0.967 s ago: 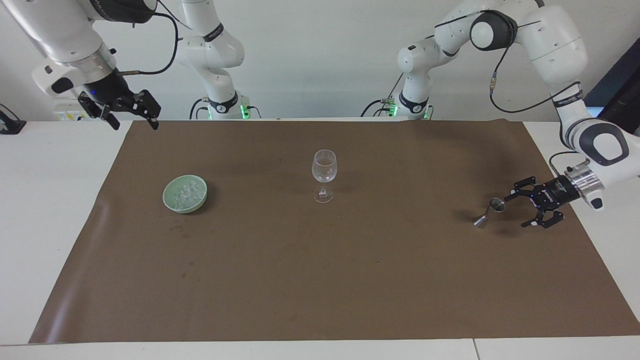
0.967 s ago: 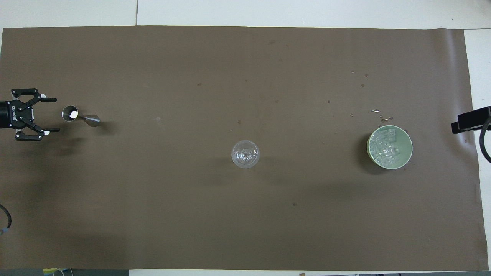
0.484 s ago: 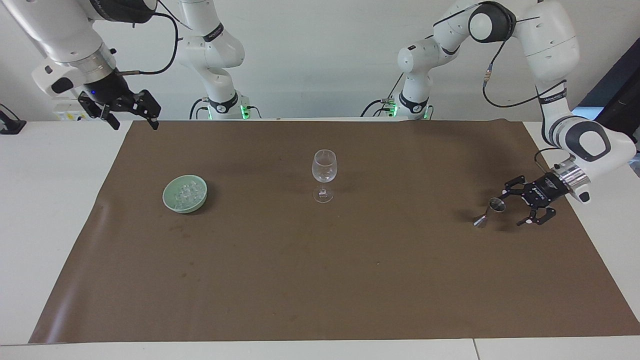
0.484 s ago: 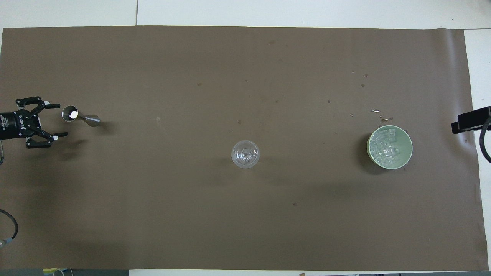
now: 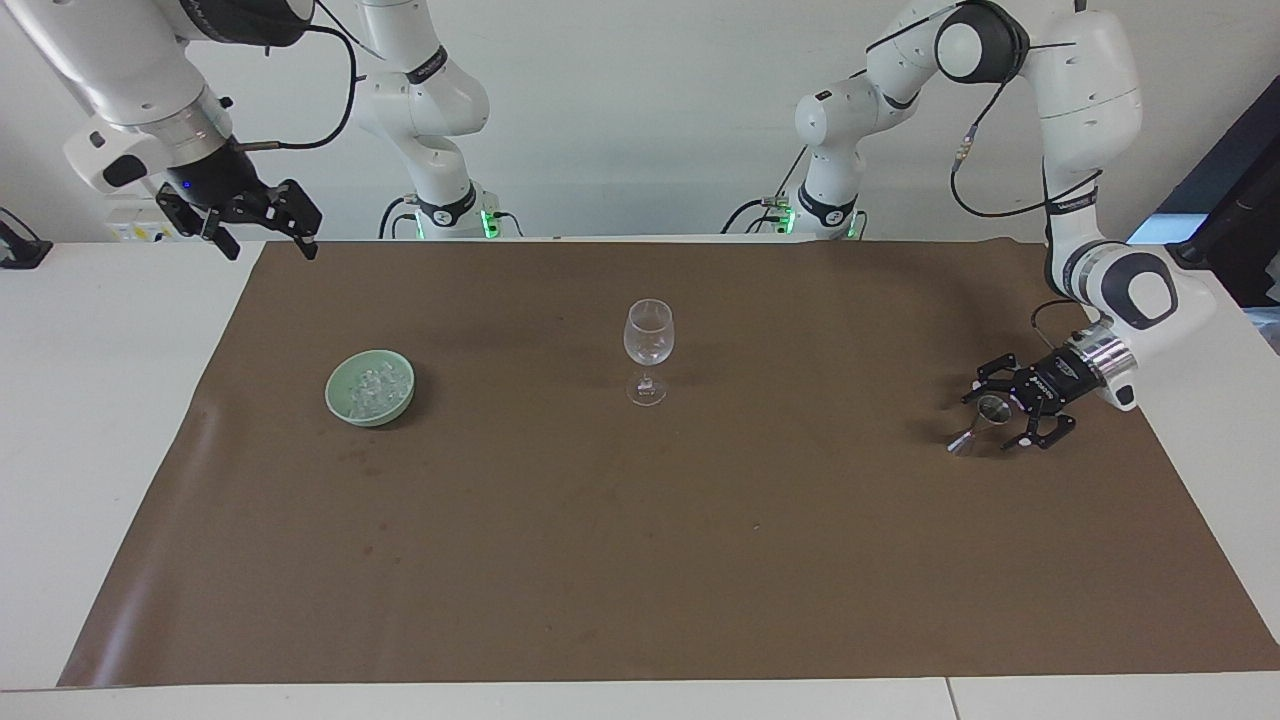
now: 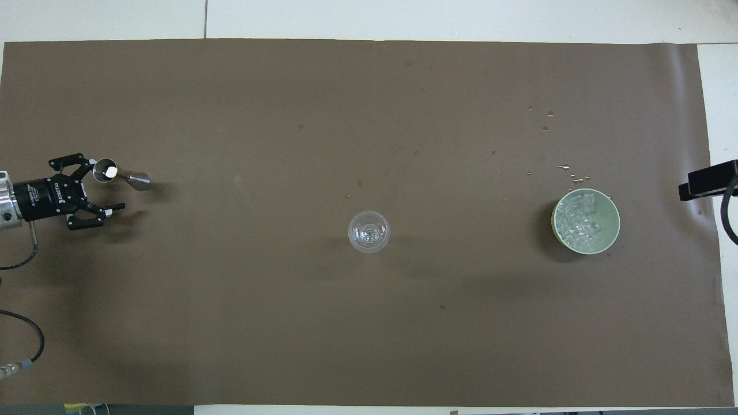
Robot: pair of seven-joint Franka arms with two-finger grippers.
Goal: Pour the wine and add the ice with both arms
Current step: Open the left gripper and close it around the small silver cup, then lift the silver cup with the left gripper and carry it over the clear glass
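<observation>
Moving in toward the metal jigger (image 5: 978,421), the left gripper (image 5: 1002,413) now brackets it with open fingers and should close squarely on its cup, while the open right gripper (image 5: 268,238) waits, well apart from the ice (image 5: 371,386) in the green bowl (image 5: 345,404).

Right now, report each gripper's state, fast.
Left gripper: open, empty, low at the metal jigger, not gripping it.
Right gripper: open, empty, raised above the table's edge at its own end, waiting.
</observation>
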